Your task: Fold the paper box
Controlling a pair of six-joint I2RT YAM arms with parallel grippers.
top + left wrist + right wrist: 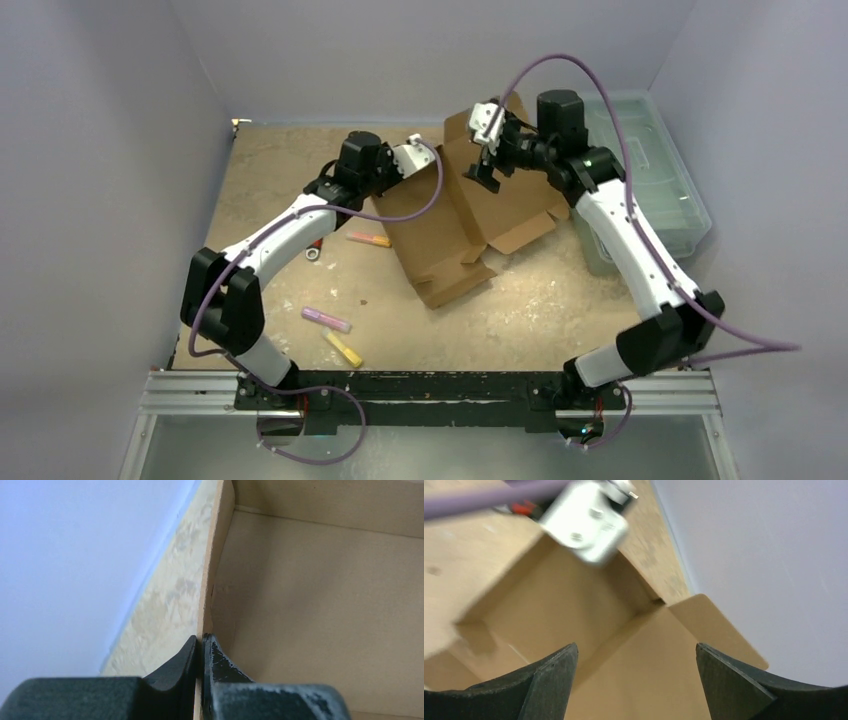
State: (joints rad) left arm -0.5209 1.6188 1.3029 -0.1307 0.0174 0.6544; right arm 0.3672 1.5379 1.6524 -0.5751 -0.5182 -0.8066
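The paper box (450, 235), brown die-cut cardboard, lies half-folded in the middle of the table with its flaps spread. My left gripper (432, 160) is at the box's far left side. In the left wrist view it (202, 642) is shut on the thin edge of an upright side wall of the paper box (310, 605). My right gripper (486, 172) hovers over the far part of the box. Its jaws (636, 652) stand wide open with nothing between them, above the box's inner panel (649, 685).
A translucent pale-green bin (655, 170) stands at the back right behind the right arm. An orange marker (368, 239), a pink one (326, 319), a yellow one (343, 349) and a small ring (313, 254) lie left of the box. Grey walls enclose the table.
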